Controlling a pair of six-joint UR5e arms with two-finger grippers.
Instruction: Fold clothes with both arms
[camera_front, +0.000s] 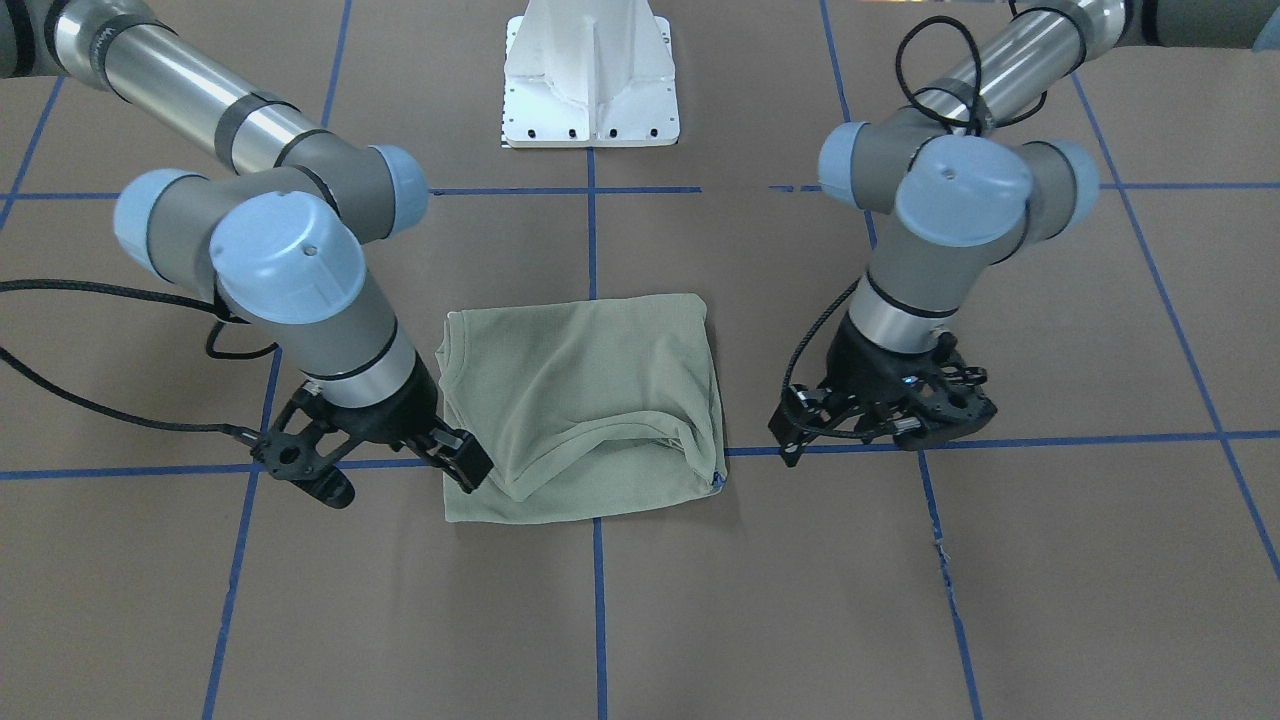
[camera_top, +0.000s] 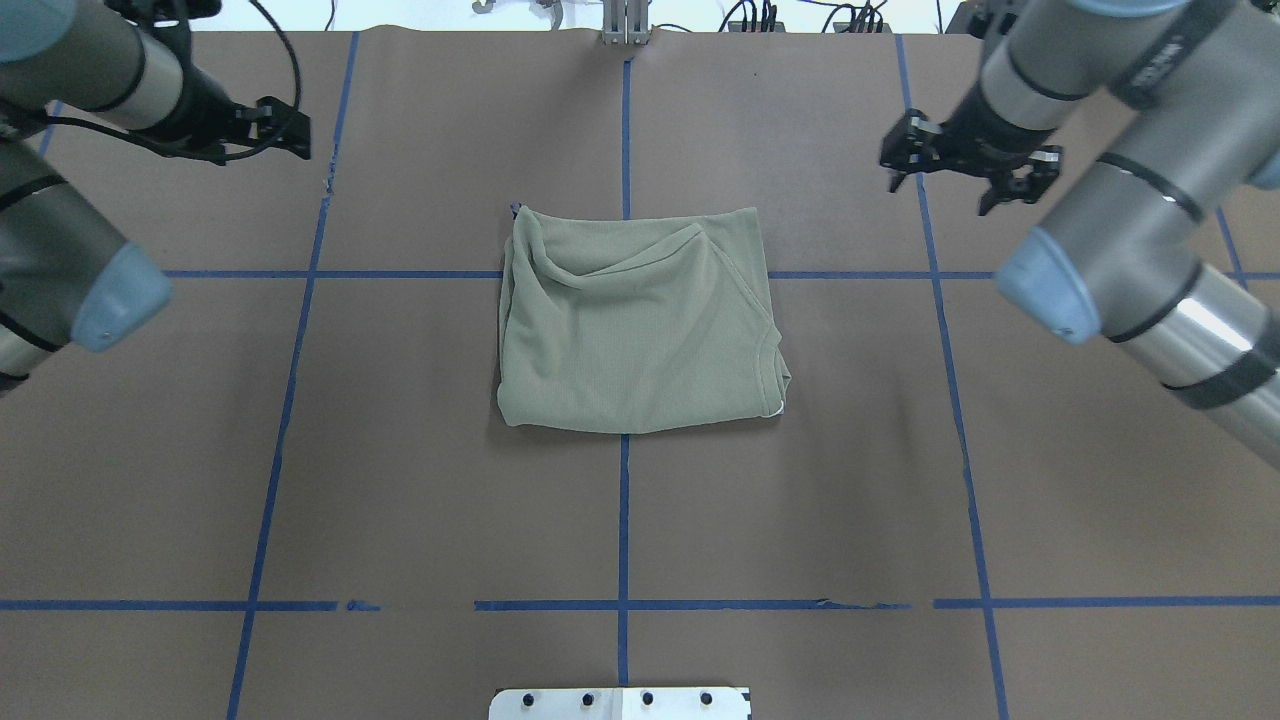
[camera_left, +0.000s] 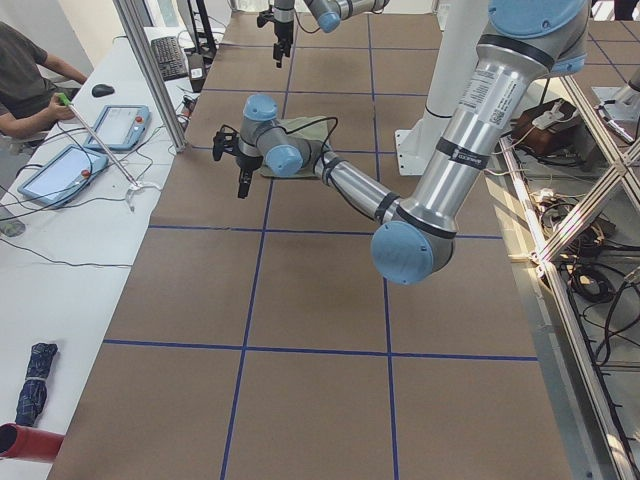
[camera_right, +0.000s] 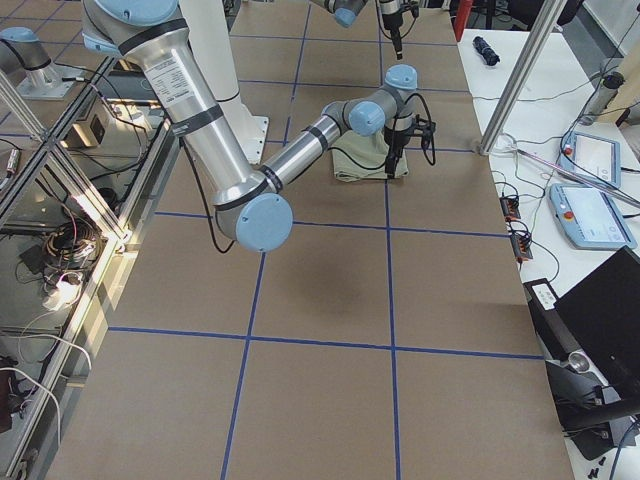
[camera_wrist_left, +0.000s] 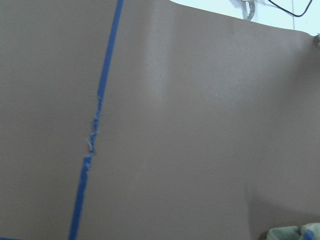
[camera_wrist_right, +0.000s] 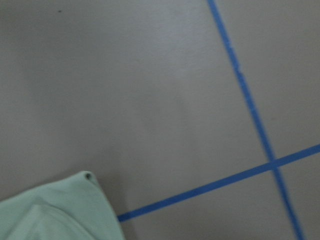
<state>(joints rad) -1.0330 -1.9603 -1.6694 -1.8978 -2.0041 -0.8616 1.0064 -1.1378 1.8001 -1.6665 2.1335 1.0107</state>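
The sage-green shirt (camera_front: 590, 400) lies folded into a rough rectangle at the middle of the table, also in the overhead view (camera_top: 640, 320). Its neckline with a bit of white label is at the overhead view's lower right corner. My left gripper (camera_top: 285, 135) is open and empty, left of the shirt and apart from it; in the front view it (camera_front: 885, 435) is on the right. My right gripper (camera_top: 965, 180) is open and empty, right of the shirt; in the front view it (camera_front: 395, 470) hovers by the shirt's edge. A shirt corner shows in the right wrist view (camera_wrist_right: 55, 210).
The brown table surface (camera_top: 400, 450) carries a grid of blue tape lines. The white pedestal (camera_front: 590, 80) stands at the robot's side of the table. A side desk with tablets (camera_left: 115, 125) and a seated person lies beyond the table's far edge.
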